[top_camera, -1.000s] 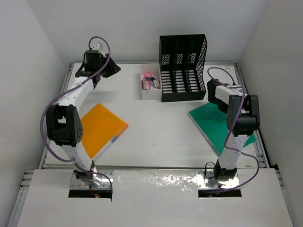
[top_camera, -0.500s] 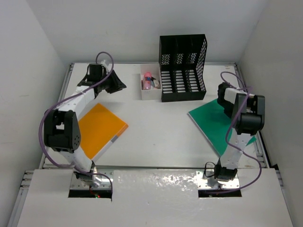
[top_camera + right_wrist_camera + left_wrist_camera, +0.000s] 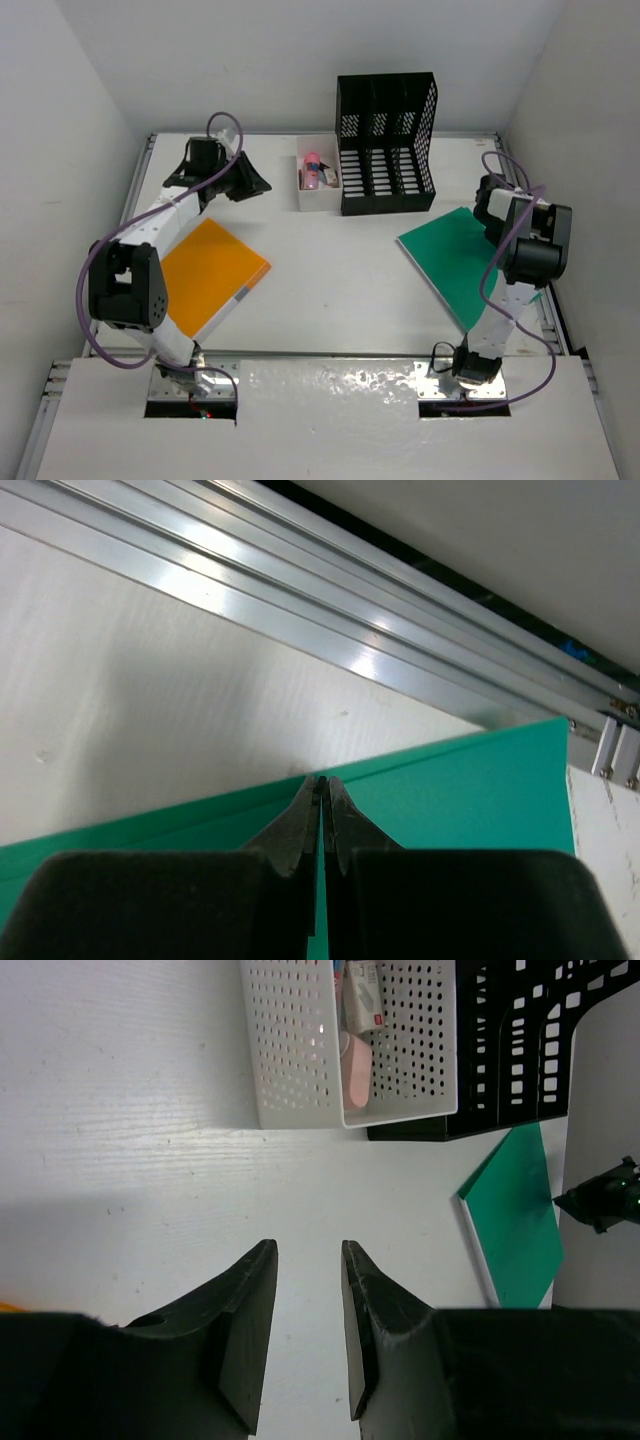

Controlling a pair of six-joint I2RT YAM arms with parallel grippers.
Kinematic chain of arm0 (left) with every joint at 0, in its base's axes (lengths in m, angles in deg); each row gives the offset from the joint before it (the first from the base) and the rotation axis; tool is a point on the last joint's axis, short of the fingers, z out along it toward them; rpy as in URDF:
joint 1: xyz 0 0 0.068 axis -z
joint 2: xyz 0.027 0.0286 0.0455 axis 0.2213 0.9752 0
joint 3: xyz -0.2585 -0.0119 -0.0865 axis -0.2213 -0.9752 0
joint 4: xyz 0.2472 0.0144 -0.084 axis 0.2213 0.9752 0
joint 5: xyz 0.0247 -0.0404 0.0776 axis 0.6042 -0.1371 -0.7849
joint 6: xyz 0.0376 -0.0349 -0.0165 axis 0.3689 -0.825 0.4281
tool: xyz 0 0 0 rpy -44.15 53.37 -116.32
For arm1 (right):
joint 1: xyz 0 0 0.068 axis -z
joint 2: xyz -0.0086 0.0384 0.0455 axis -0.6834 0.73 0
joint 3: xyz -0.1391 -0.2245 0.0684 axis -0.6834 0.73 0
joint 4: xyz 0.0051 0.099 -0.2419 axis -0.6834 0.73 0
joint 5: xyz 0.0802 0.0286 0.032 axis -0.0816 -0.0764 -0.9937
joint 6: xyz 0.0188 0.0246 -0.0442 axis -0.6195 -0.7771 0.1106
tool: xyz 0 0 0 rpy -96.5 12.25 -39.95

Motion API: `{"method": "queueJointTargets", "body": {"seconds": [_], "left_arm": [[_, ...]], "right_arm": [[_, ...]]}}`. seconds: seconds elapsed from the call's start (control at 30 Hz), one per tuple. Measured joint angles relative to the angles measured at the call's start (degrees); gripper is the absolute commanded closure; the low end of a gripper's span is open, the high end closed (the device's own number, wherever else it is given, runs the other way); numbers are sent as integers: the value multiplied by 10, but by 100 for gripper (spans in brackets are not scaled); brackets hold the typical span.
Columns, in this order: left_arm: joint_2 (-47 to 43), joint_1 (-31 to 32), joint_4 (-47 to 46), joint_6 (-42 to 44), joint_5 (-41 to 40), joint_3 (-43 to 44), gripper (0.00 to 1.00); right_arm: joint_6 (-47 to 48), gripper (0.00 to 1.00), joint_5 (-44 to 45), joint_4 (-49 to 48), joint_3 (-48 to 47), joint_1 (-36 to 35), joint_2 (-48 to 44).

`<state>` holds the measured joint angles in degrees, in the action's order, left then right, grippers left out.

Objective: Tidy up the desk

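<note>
While the left hand (image 3: 306, 1252) hangs narrowly parted and empty over the tabletop (image 3: 330, 270) near the white basket (image 3: 300, 1050), the right hand (image 3: 322, 782) is pinched shut, empty, above the green folder (image 3: 450, 790) by the rail (image 3: 300, 610).

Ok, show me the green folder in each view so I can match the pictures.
Top external: green folder lies flat on the desk, right of centre.
Left wrist: at the right edge, below the black file rack.
Right wrist: fills the lower part, below the metal rail.
Shared landmark: the black file rack, in the top and left wrist views only.
</note>
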<state>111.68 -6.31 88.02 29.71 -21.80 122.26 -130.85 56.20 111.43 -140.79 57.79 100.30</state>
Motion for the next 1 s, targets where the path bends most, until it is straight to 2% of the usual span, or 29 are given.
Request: {"method": "queueJointTargets", "body": {"seconds": [0.33,0.7,0.8,0.93,0.97,1.0], "left_arm": [[-12,0,16,2,-7,0,71],[-30,9,22,-3,-9,0,71],[-45,37,19,-10,-11,-5,71],[-59,109,9,-20,-10,-25,66],[-59,125,4,-23,-6,-31,62],[-59,143,0,-25,2,-37,54]], "right_arm": [[37,100,-22,-16,-23,6,18],[12,100,-63,-12,54,6,-45],[7,100,-82,-3,76,6,-66],[-8,100,-106,2,111,2,-99],[-14,100,-112,4,121,-2,-109],[-18,100,-118,7,131,-8,-118]]}}
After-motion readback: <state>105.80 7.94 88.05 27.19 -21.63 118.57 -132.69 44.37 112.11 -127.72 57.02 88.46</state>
